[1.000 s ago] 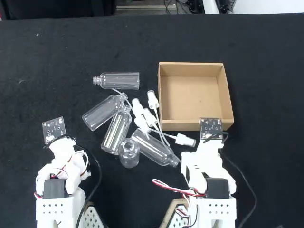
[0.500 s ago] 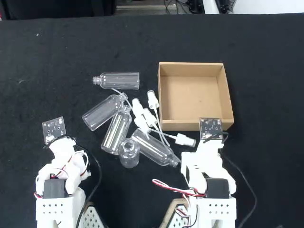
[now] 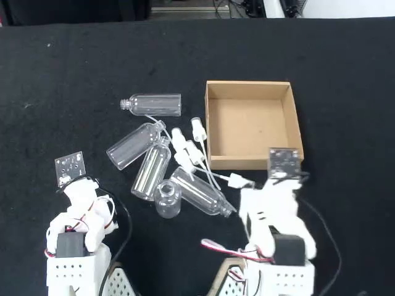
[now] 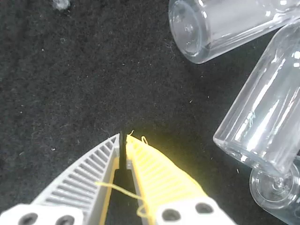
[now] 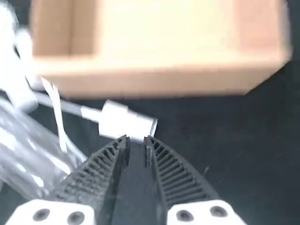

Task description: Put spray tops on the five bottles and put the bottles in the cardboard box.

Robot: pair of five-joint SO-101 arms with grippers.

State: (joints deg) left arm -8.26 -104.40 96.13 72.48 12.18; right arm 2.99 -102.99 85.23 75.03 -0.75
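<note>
Up close, the right claw (image 5: 136,139) is parted by a narrow slot and holds nothing. A white spray top (image 5: 127,123) lies crosswise just beyond its fingertips, with its thin dip tube trailing off to the claw's left. Past the top runs the near wall of the cardboard box (image 5: 140,77). A lying bottle (image 5: 28,159) sits close to the left of the fingers.

The left claw (image 4: 124,138) is closed tip to tip with nothing between the fingers, low over the black table (image 4: 56,84). Ahead of it and to its right are the round base of one clear bottle (image 4: 206,28) and the side of a second bottle (image 4: 262,117). Nearer, on that same right side, is the rim of an upright bottle (image 4: 276,187).

The high view adds the wider layout. A fifth bottle (image 3: 151,104) lies farthest ahead, well apart from both claws. Four more spray tops (image 3: 188,145) are clustered between the bottles and the box's left wall. The box's floor is bare, and every bottle neck is uncapped.
</note>
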